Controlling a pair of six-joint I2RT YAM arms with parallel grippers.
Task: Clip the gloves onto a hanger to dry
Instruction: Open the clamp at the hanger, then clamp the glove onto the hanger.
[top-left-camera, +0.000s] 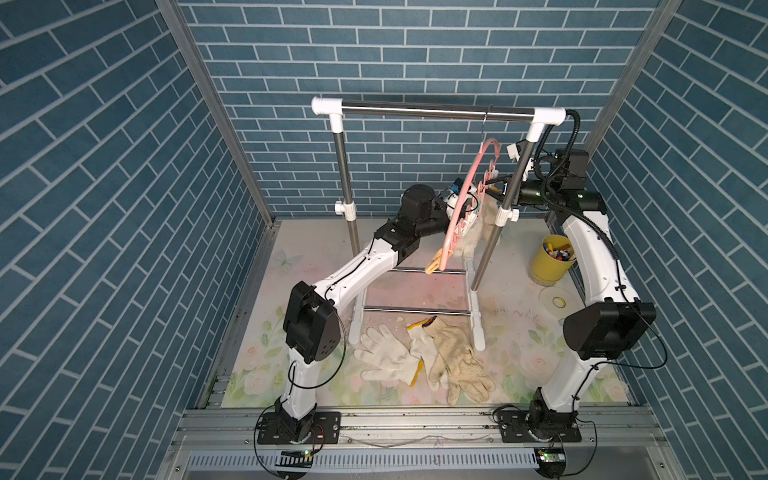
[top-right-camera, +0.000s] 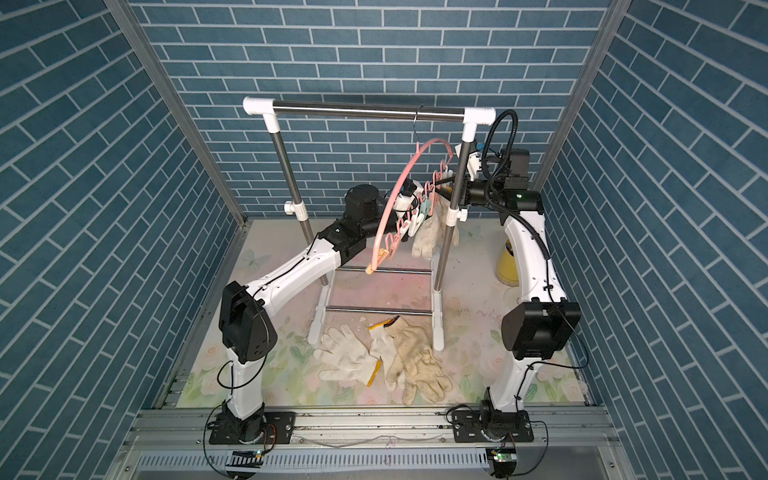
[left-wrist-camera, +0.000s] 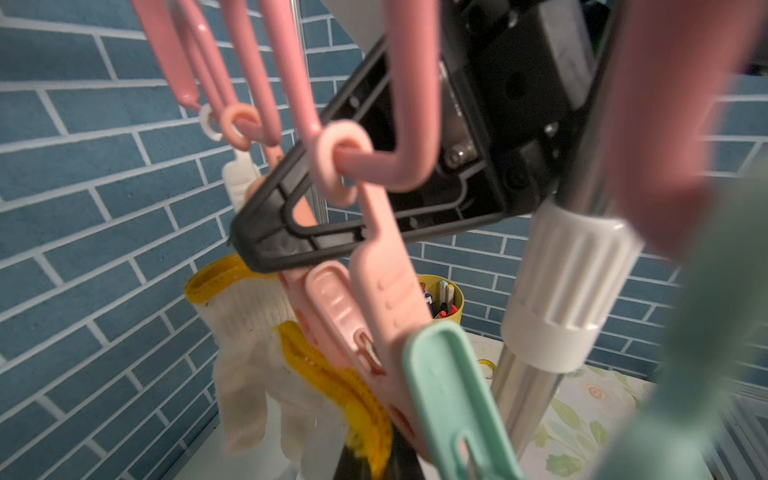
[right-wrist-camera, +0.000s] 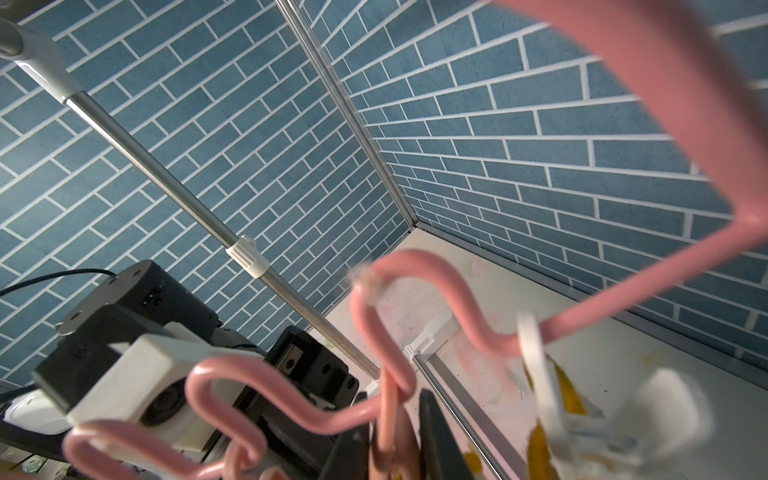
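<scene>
hanger (right-wrist-camera: 685, 104): pink arc, hook over the rack (top-left-camera: 415, 109) top bar near the right post; hangs tilted with clips dangling under it.
glove (left-wrist-camera: 249, 332): hangs fingers down below the clip row, yellow cuff up against the pink clips. Can't tell if a clip bites it.
left pincer (left-wrist-camera: 376, 457): clenched on that glove's cuff edge.
right pincer (right-wrist-camera: 390, 440): one finger each side of a pink clip (right-wrist-camera: 384, 409), pinching it.
other gloves (top-left-camera: 386, 357): overlapping heap on the tabletop (top-left-camera: 311, 266) in front of the rack feet, white ones left, stained ones right.
yellow cup (top-left-camera: 544, 262): pens inside, right of the rack, beside the right arm.
</scene>
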